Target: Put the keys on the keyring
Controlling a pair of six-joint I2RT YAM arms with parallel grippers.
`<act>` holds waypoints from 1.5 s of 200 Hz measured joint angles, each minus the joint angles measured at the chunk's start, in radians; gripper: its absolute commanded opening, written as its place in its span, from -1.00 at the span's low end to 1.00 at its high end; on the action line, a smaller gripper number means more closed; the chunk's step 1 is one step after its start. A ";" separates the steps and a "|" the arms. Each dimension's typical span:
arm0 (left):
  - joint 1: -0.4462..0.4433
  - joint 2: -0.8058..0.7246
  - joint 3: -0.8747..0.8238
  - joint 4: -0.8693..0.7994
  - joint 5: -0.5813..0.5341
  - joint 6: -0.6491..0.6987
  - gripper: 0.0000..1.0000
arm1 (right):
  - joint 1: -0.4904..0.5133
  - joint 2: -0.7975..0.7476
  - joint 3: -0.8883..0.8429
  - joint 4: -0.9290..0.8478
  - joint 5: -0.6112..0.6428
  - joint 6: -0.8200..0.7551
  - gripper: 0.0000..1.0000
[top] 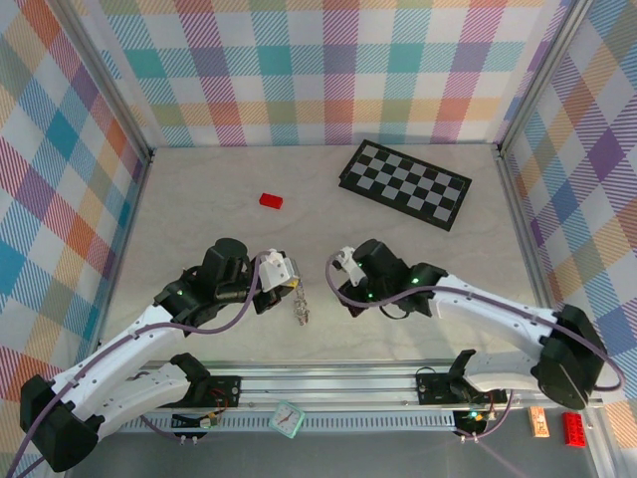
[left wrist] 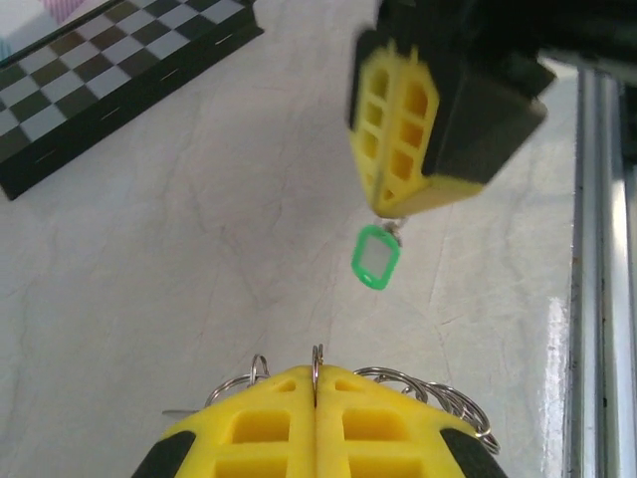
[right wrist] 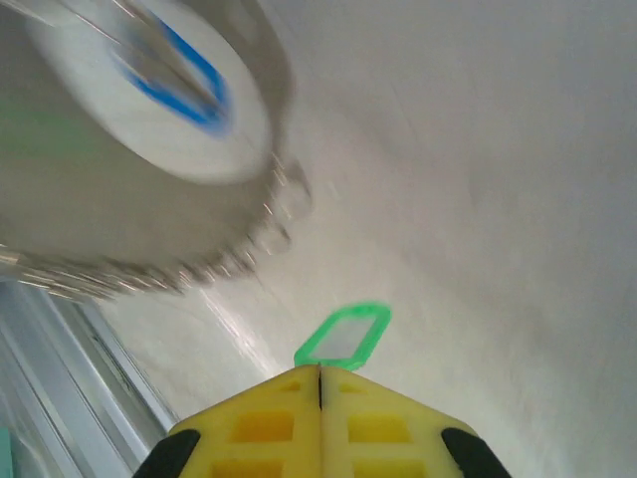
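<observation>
Two arms meet low over the pale, faintly veined table (top: 189,219). The left gripper (left wrist: 316,383) is pressed together on the keyring (top: 301,309), whose thin silvery coils bunch to either side of its yellow ribbed fingertips while the rest droops toward the table. Near it but apart, the right gripper (right wrist: 318,376) is likewise clamped together, pinching the mint green key (left wrist: 375,257) by the small metal piece at its top, so the rounded rectangular plastic head hangs free below the tips. From the right wrist we see a blurred, blue-rimmed shape (right wrist: 184,80) up against the ring. We take it for the blue key, though we cannot tell whether it is threaded on. We judge both pieces to be very light. The ring is floppy and beaded, apt to swing, sag and twist out of line. Its bare metal looks slick, so it wants a firm hold close to whatever opening it offers. The key is tiny and likely to pivot on so narrow a grip, and we think the flat faces of its head would give a steadier purchase. A red block (top: 271,200) and a glossy black-and-white checkerboard (top: 405,183) lie well behind the arms.
</observation>
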 measured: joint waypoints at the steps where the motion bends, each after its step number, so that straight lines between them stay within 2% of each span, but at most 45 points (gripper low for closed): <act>1: 0.000 0.000 0.000 0.001 0.000 -0.001 -1.00 | 0.000 0.005 -0.003 -0.006 0.000 0.013 -1.00; 23: 0.001 0.000 -0.004 0.026 -0.014 -0.013 -1.00 | -0.009 0.082 -0.029 -0.071 0.000 0.170 -1.00; 48: 0.001 0.000 -0.006 0.048 -0.014 -0.025 -1.00 | -0.044 0.161 -0.033 -0.061 -0.003 0.251 -1.00; 87: 0.001 0.000 -0.023 0.070 -0.014 -0.035 -1.00 | -0.119 0.286 -0.036 0.008 -0.017 0.280 -1.00; 135: 0.001 0.000 -0.032 0.071 -0.014 -0.037 -1.00 | -0.155 0.338 -0.017 0.028 -0.047 0.272 -1.00; 159: 0.001 0.000 -0.032 0.072 -0.014 -0.037 -1.00 | -0.164 0.341 -0.016 0.030 -0.063 0.268 -0.69; 186: 0.001 0.000 -0.032 0.072 -0.014 -0.037 -1.00 | -0.164 0.343 -0.015 0.039 -0.097 0.262 -0.48; 246: 0.001 0.000 -0.032 0.072 -0.014 -0.038 -1.00 | -0.164 0.283 -0.031 0.047 -0.126 0.335 -0.28; 271: 0.001 0.000 -0.032 0.072 -0.014 -0.038 -1.00 | -0.165 0.243 -0.055 0.053 -0.124 0.444 -0.26; 300: 0.001 0.000 -0.032 0.072 -0.014 -0.038 -1.00 | -0.165 0.183 -0.108 0.097 -0.122 0.658 -0.22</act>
